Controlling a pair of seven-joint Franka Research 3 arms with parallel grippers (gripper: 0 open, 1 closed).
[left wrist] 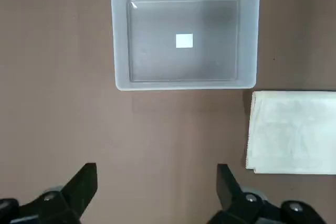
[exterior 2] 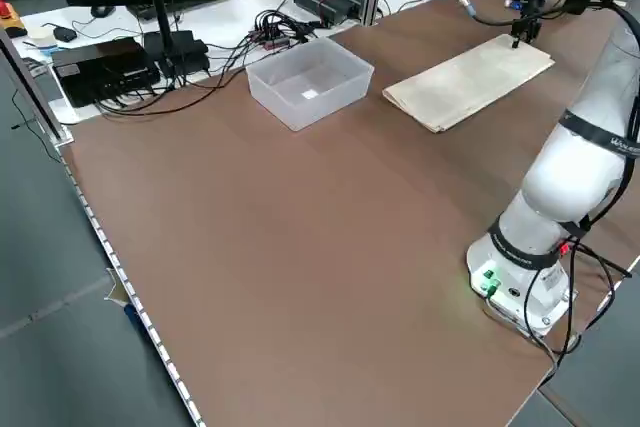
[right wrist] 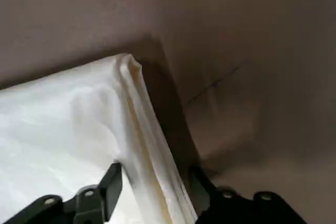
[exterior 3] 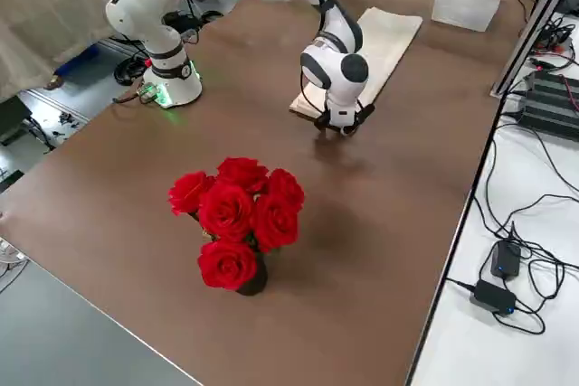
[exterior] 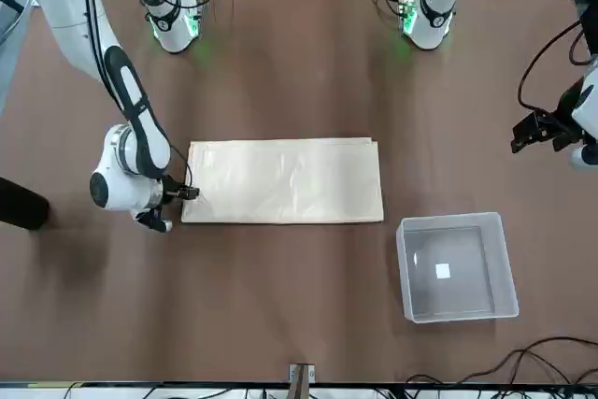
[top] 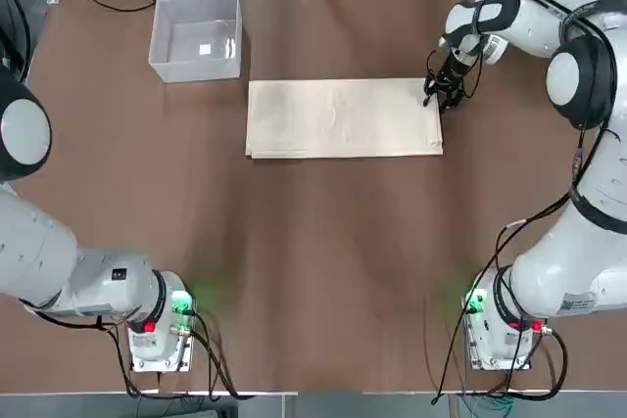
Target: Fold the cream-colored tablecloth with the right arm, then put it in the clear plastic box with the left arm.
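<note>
Tablecloth (right wrist: 63,129) edge between half-closed end effector (right wrist: 155,184) fingers

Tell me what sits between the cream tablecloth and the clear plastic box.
Nothing: only bare brown table separates the tablecloth from the box, clearest in the top view.

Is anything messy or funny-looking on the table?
Nothing stands out. The tablecloth lies flat in neat layers, the box sits upright and empty, and the vase of red roses stands upright. The right gripper is at the cloth's edge.

A robotics lab: two bench-mounted arms (top: 88,281), tangled cables (exterior 2: 260,27) and electronics edging the table (top: 313,271).
</note>
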